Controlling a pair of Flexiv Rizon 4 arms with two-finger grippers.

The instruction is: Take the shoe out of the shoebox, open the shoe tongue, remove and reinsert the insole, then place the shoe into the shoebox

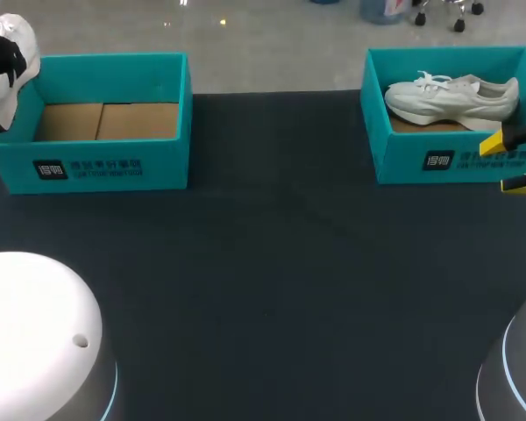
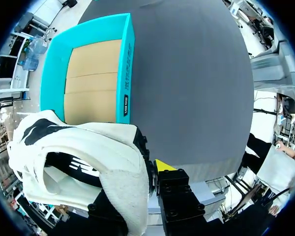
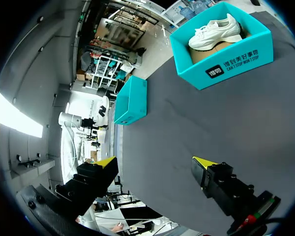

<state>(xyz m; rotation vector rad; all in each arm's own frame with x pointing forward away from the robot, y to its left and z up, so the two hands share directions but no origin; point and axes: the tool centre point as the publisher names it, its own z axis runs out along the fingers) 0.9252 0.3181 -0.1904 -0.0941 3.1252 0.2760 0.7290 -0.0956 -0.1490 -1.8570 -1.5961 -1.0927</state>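
our left gripper (image 2: 155, 169) clenched on white shoe (image 2: 83, 157), lifted just outside left shoebox (image 1: 114, 167), clear for tongue work, we reckon; right gripper (image 3: 155, 164) spread wide, far across from that box, free to assist.

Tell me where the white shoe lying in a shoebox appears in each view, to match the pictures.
Head view: the white shoe lies in the shoebox at the right.
Left wrist view: not in it; it shows only the other shoe.
Right wrist view: in the same shoebox, far ahead of the right gripper.
Shared landmark: the empty shoebox, in all three views.
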